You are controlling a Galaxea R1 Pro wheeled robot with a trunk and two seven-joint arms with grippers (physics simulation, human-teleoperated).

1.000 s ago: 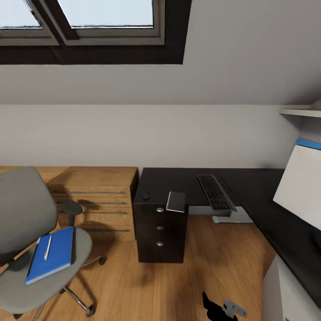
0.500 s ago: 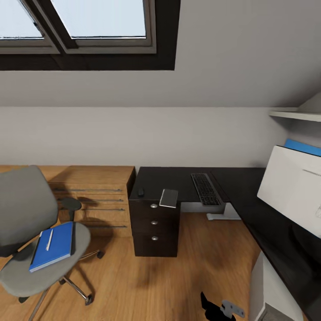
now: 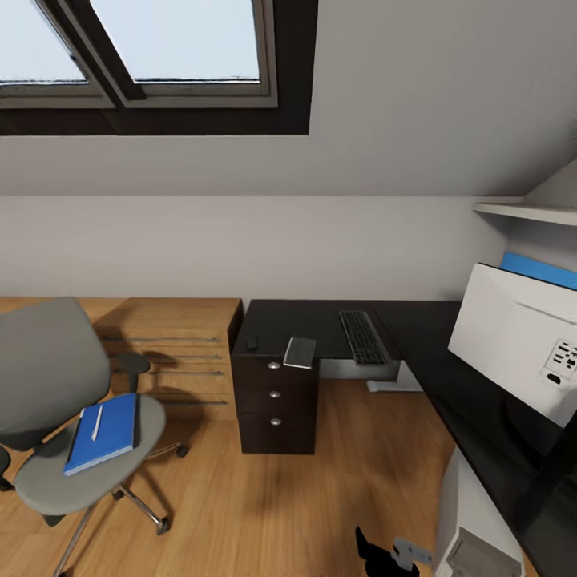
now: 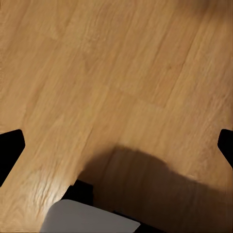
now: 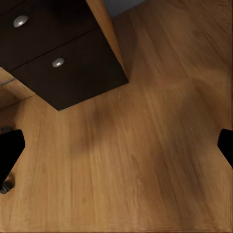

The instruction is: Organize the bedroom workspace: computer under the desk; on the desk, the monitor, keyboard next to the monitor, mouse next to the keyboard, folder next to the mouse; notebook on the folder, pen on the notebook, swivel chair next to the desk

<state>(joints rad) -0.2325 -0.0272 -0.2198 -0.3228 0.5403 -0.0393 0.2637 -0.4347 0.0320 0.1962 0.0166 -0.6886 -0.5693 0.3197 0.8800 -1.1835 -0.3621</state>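
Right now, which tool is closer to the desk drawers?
Probably the right. The right tool hangs open over the floor with the drawers just ahead of it; the left tool, also open, looks down on plain wood floor.

The left fingertips (image 4: 9,150) show as dark tips at either side, set wide apart with nothing between them. Beyond them lies the wood floor (image 4: 121,63), its planks running slantwise. A soft shadow (image 4: 155,189) darkens the boards between the fingers, beside a pale grey part (image 4: 87,221) on a black base.
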